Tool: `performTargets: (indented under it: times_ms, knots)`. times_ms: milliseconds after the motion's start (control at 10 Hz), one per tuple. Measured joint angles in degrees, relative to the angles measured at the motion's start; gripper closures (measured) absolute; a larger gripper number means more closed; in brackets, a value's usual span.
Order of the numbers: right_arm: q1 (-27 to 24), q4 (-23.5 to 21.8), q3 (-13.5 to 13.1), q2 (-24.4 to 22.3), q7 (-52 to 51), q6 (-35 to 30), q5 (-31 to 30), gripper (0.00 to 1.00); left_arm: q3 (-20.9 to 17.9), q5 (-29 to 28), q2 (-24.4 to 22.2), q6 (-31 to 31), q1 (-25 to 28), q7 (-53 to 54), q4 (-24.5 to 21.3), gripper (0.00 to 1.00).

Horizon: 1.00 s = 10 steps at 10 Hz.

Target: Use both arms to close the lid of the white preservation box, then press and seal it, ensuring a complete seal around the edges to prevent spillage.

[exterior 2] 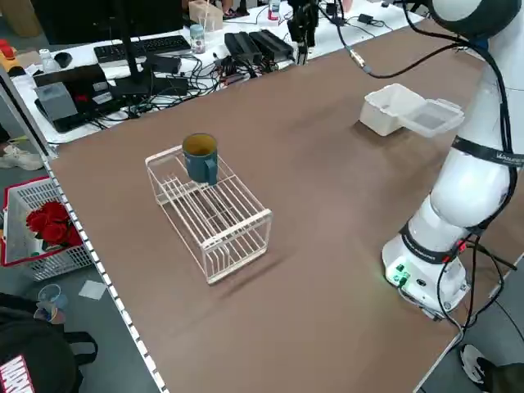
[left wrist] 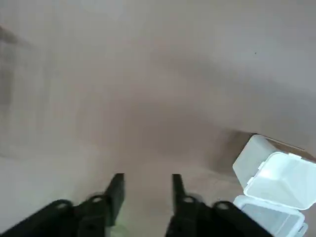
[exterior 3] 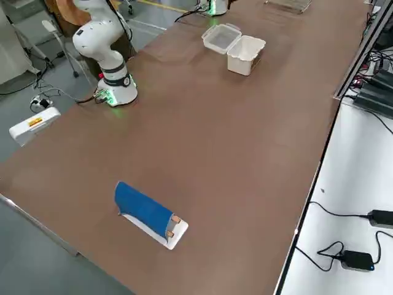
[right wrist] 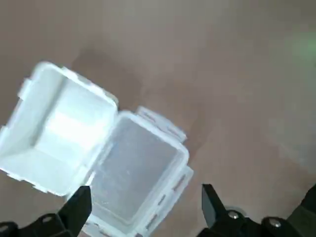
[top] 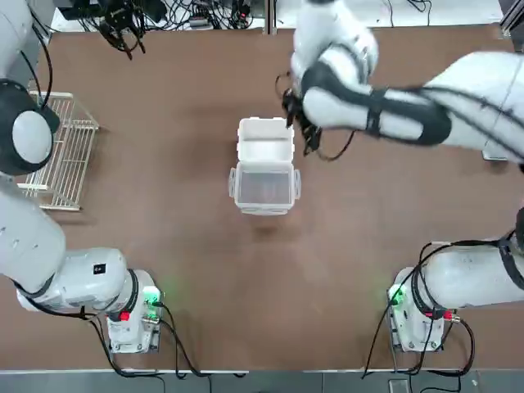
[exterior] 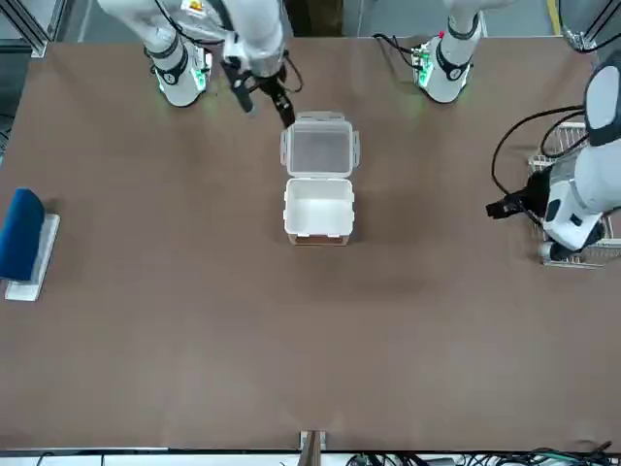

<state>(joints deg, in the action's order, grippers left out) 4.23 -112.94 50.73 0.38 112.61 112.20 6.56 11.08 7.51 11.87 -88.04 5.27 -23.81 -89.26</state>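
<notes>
The white preservation box (top: 264, 141) stands open at the table's middle. Its hinged lid (top: 264, 187) lies flat on the table, on the side nearer the arms' bases. In the right wrist view the box (right wrist: 61, 140) and lid (right wrist: 134, 172) show beyond the fingers. My right gripper (top: 296, 123) hovers open just beside the box's right far corner, holding nothing; it is also visible in the front view (exterior: 264, 101). My left gripper (left wrist: 146, 186) is open and empty over bare table at the left, far from the box (left wrist: 276, 178).
A white wire rack (exterior 2: 214, 214) carrying a blue mug (exterior 2: 201, 156) stands at the table's left edge, close to the left arm (exterior: 577, 199). A blue object on a white base (exterior: 24, 241) lies far off on the right side. Cables run along the far edge.
</notes>
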Motion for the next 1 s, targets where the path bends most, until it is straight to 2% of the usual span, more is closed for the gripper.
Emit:
performTargets:
  times_ms: [200,300,700,1000]
  knots:
    - [0.21,-6.5,5.15,0.0,8.0,8.65,-0.01,0.01,1.24,0.0,-0.71,-2.02,-0.07,-2.4,-2.21,0.93]
    - [0.26,-9.26,6.64,-0.01,10.78,12.74,-0.02,0.01,2.22,0.0,-0.83,-3.67,-0.12,-3.76,-3.46,0.99]
    - [1.48,-15.18,7.79,0.48,17.34,25.82,-0.02,0.01,4.78,0.0,-1.08,-13.37,-0.21,-9.91,-10.9,0.99]
    - [2.37,-18.1,7.84,4.22,18.9,32.77,-0.02,0.01,6.12,1.01,-1.8,-17.45,-0.08,-12.38,-14.52,0.99]
